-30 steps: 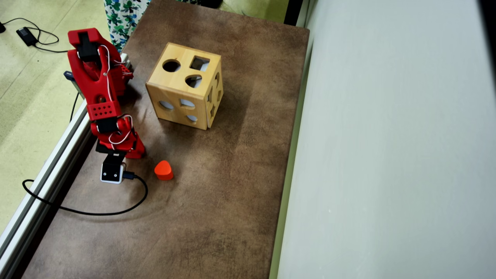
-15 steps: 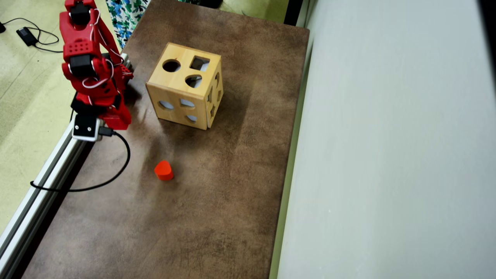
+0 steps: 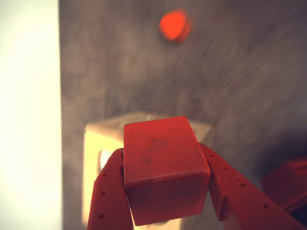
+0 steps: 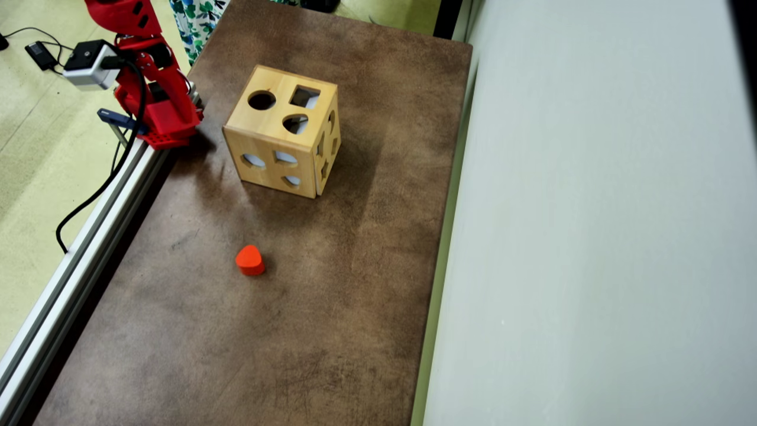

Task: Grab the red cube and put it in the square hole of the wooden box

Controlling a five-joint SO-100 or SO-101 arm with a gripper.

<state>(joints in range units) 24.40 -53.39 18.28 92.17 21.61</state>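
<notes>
Mostly hidden wooden box (image 3: 103, 143) behind claw-held (image 3: 165, 191) red cube (image 3: 163, 165)

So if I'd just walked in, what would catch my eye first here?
Probably the red cube filling the wrist view, clamped between the red gripper fingers above the wooden box. In the overhead view, the wooden box with its shaped holes stands on the brown table, and a small red rounded-triangle block lies alone nearer the camera.

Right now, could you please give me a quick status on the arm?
Gripper shut on red cube. Wooden box below, square hole open. Rounded-triangle block lying clear.
</notes>
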